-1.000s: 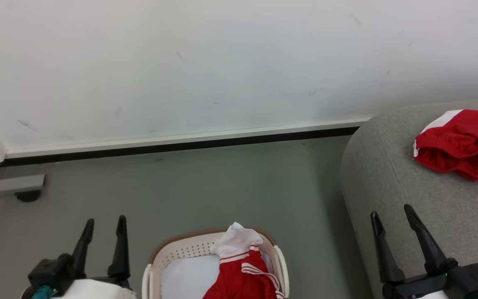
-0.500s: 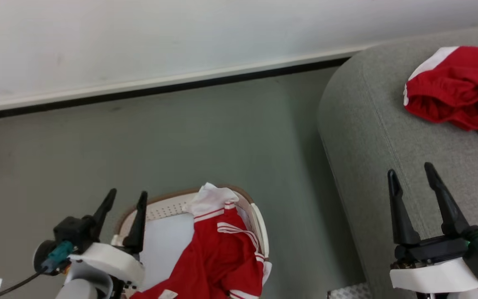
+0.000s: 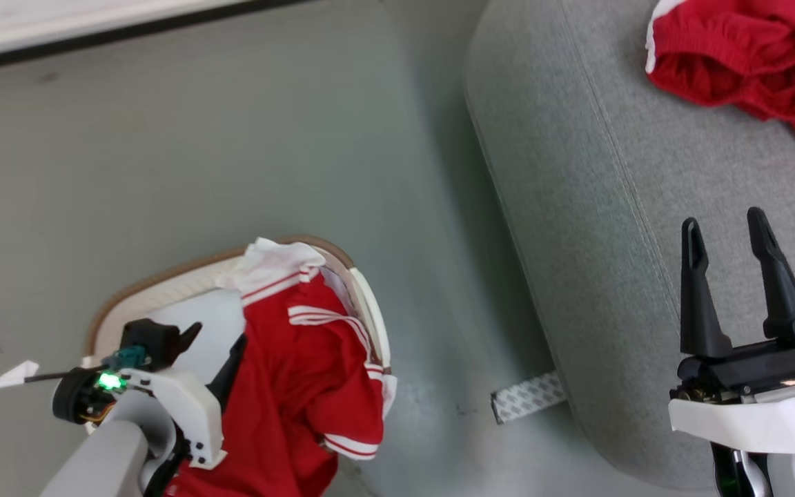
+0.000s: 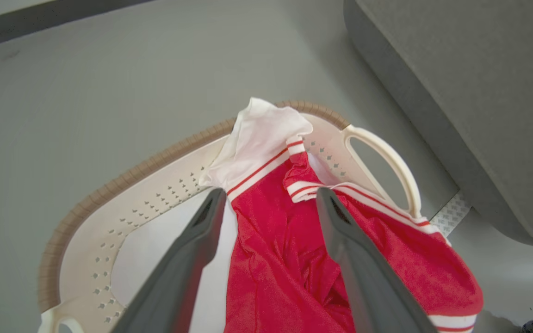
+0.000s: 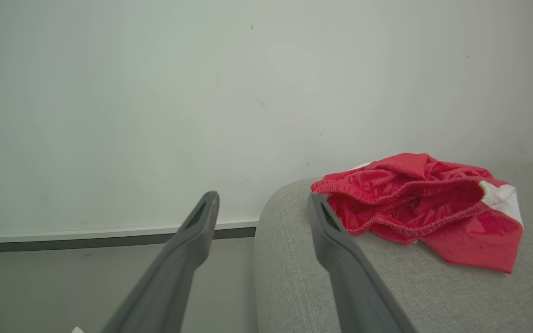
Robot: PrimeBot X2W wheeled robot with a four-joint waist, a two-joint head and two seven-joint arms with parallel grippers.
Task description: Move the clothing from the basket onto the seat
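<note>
With both my left gripper [image 4: 270,194] and right gripper [image 3: 723,228] wide and empty, I judge the red garment [image 3: 301,373], draped over the basket [image 4: 155,194] at lower left, light and floppy, best pinched at its bunched middle, with open floor [image 3: 266,138] before the sofa [image 3: 611,276] at right.

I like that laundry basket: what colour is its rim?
The rim is brown, above the basket's cream-white perforated walls; clearest in the left wrist view.
</note>
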